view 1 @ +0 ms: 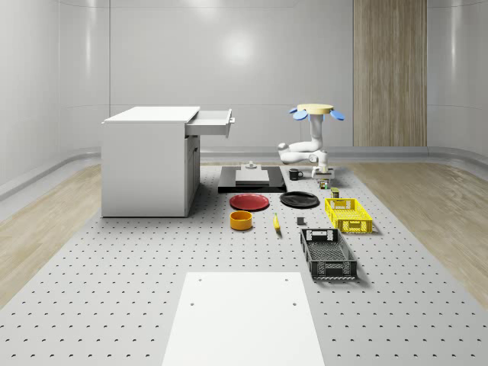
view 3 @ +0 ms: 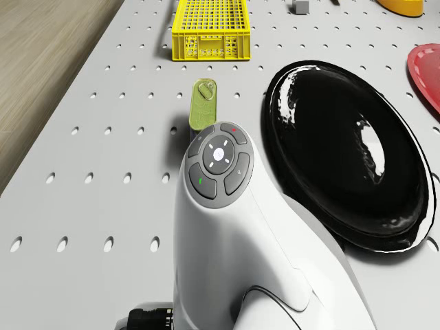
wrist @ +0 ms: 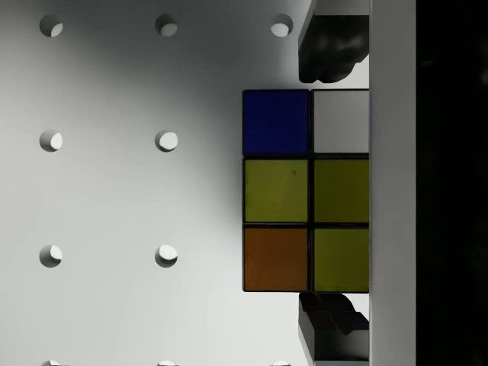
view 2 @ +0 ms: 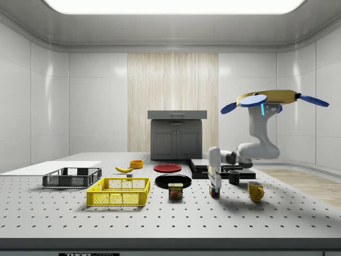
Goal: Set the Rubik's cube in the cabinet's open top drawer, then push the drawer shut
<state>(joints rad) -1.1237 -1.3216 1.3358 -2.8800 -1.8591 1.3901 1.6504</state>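
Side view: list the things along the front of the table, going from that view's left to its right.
Black basket → yellow basket → Spam can → Rubik's cube under the pincer → yellow mug.

Rubik's cube (wrist: 305, 191) half behind wrist

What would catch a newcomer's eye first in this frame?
Probably the drone, hovering with blue rotors above the perforated table, its white arm bent down so the gripper sits right over the Rubik's cube, a finger on each side of it. Next comes the white cabinet at the whole-scene view's left, its top drawer pulled open.
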